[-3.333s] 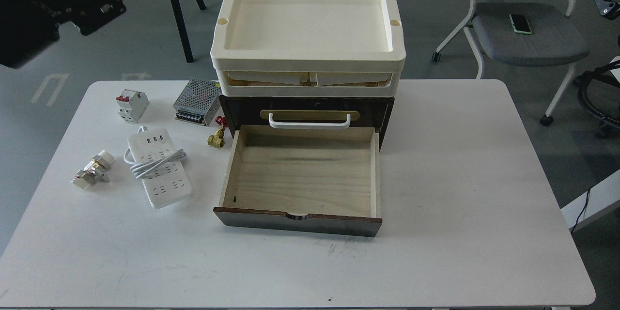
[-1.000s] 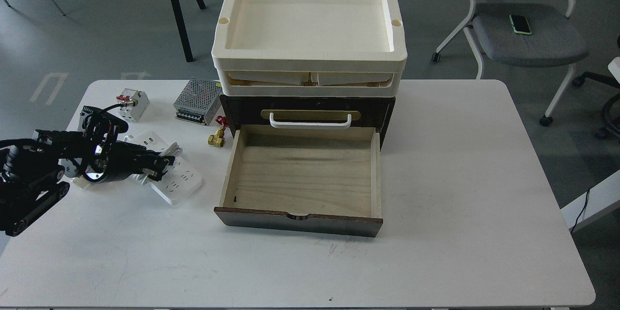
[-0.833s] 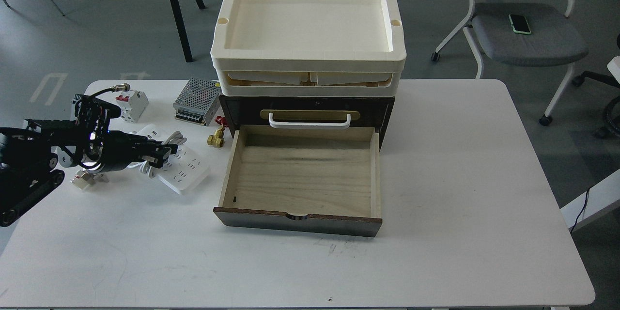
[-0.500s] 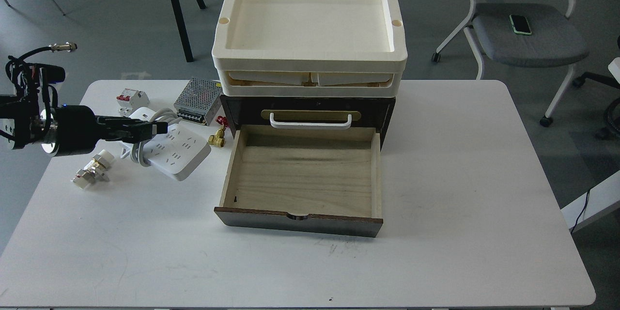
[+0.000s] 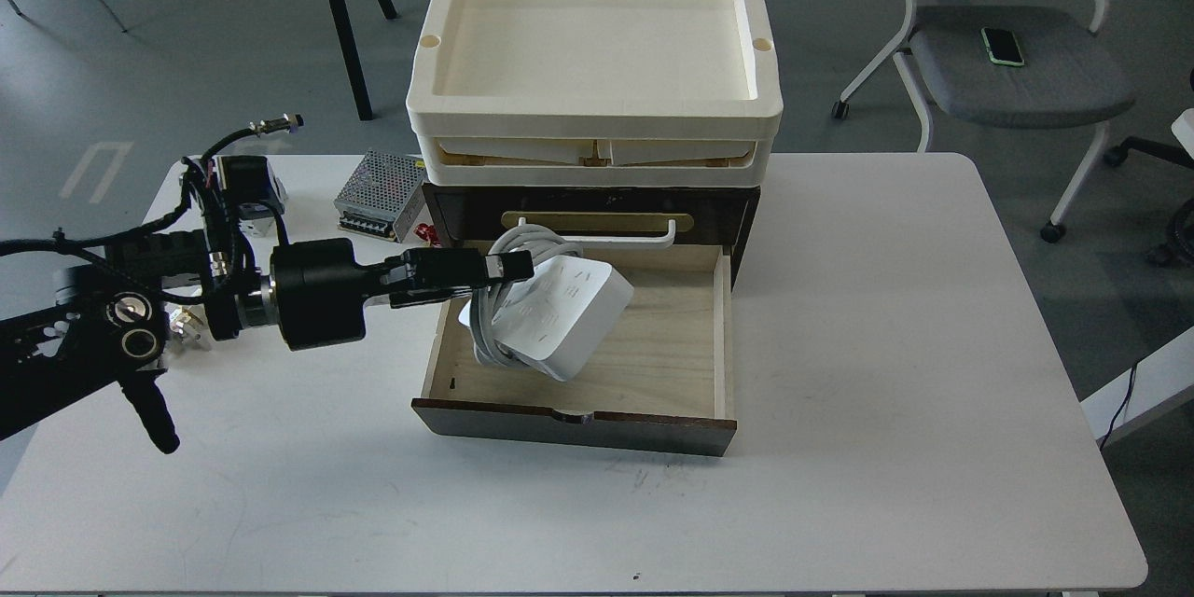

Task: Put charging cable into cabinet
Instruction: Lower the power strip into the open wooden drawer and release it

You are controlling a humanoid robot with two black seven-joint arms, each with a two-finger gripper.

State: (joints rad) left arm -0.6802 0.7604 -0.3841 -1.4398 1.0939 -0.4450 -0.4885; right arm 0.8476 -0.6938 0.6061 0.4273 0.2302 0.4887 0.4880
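White charging cable (image 5: 560, 317) is held clamped in left pincer (image 5: 499, 269), tilted above the open drawer (image 5: 653, 364) of the cabinet (image 5: 737, 215) at the desk's (image 5: 886, 392) far-centre. Pickup is judged done; lowering, release and perhaps drawer closing are left. Right pincer unseen.

A white power strip (image 5: 560, 317) is seen over a pale wood drawer (image 5: 653, 364). Cream trays (image 5: 597, 112) are stacked above the drawer's dark brown cabinet (image 5: 737, 215).

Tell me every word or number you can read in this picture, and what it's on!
None can be read.
Charging cable, held in the left gripper over the cabinet drawer: only sockets show, no words.
Perforated metal box: any markings too small to read.
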